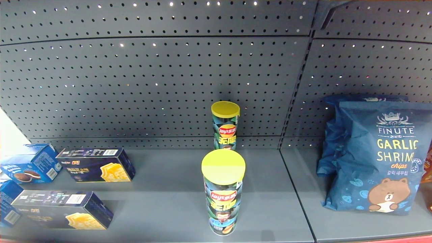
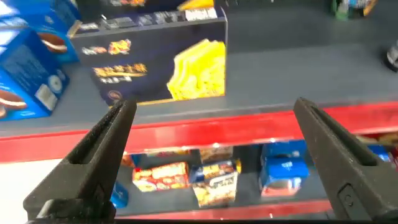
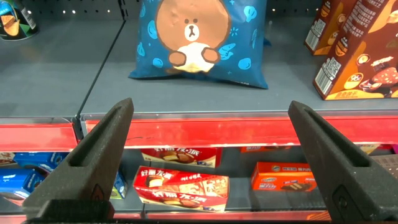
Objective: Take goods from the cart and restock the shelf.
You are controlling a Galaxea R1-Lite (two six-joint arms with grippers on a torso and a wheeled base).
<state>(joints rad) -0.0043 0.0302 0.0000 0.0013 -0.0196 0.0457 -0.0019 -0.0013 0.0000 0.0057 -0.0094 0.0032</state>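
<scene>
A tall yellow-lidded cardboard chip can (image 1: 223, 194) stands on the grey metal shelf (image 1: 162, 195), its twin (image 1: 225, 126) just behind. Left end effector (image 2: 214, 106) and right end effector (image 3: 211, 104) gape empty; bare shelf beside the can suggests more restocking.

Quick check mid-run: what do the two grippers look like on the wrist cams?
The left gripper and right gripper look alike: each has two dark grey, matte, wedge-shaped jaws tapering toward the tips, with a small round screw hole near one jaw's base.
</scene>
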